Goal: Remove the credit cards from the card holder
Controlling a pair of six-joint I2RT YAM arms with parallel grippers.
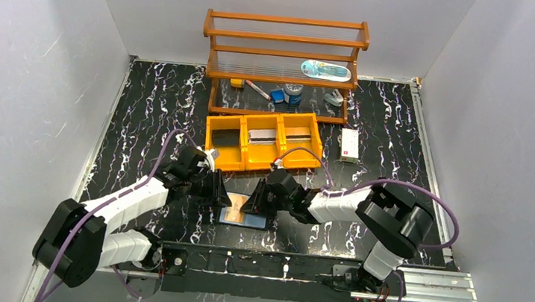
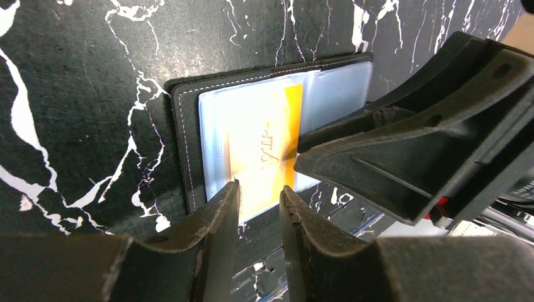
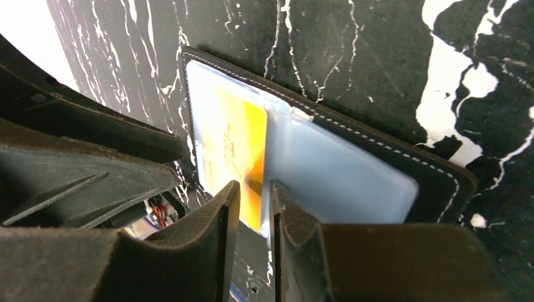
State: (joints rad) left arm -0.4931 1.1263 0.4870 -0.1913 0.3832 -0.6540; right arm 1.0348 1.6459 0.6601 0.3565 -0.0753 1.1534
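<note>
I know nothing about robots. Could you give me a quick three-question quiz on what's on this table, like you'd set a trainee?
1. Multiple choice: what colour is the card showing inside the card holder? A green, B yellow-orange, C red.
2. True or false: the card holder is folded shut.
3. Short answer: how many compartments does the yellow bin tray behind the card holder have?

Key: 1 B. 2 False, it lies open on the table. 3 Three.
</note>
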